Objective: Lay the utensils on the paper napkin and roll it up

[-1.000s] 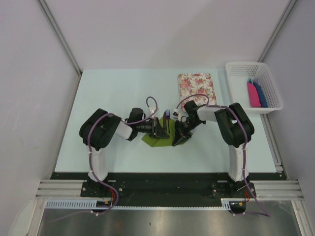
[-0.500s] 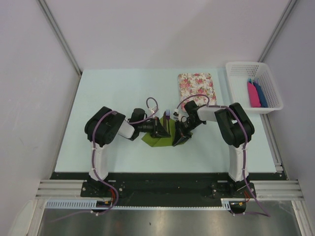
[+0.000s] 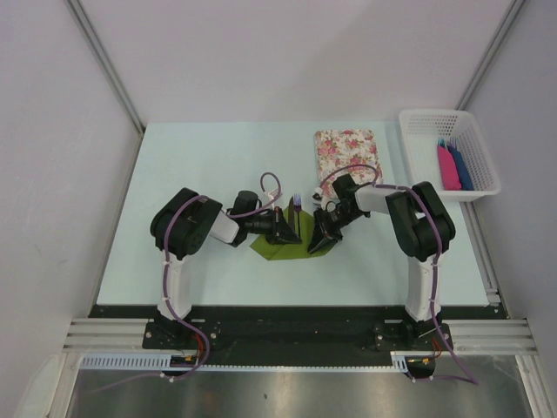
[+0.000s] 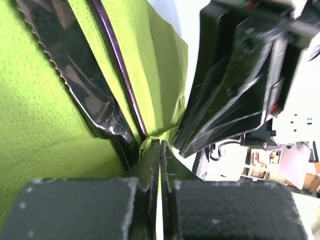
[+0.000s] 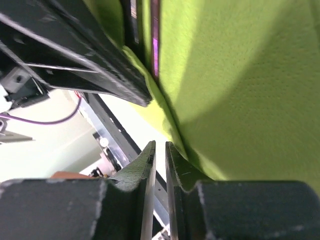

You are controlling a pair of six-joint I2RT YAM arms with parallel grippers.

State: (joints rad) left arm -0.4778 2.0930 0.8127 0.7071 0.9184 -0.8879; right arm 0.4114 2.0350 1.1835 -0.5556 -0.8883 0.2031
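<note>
The thin olive-green paper napkin (image 3: 280, 251) lies crumpled on the pale blue table (image 3: 200, 174), between the 2 arms. The slim dark purple-maroon utensils (image 4: 118, 62) lie on it and run along a fold.

The left gripper (image 4: 160, 146) is fully closed, and a raised fold of the napkin runs right into its tips, so it appears to be pinching the paper. The right gripper (image 5: 160, 146) has its jaws a narrow slit apart with nothing visibly between them. The napkin's edge lies just beside 1 fingertip.

Several things could go wrong from here.
- The paper is thin, so a pull from the pinched fold could tear it or slip it out of the closed tips.
- The serrated dark knife blade (image 4: 75, 70) lies loose on the sheet. If the fold is lifted unevenly, the cutlery may slide out of the open end.
- The 2 grippers are very near each other over the napkin, so a roll led by 1 side risks the fingers colliding.

From overhead, both grippers cover most of the napkin, so I cannot tell how far it is rolled or how many utensils it holds. Only fork tines and the knife's tip show past its far edge. The wrist views are too close to show the napkin's outline.

The pink-and-white floral rectangular mat (image 3: 348, 155) and the white plastic basket (image 3: 426, 117) sit well apart from the work.
</note>
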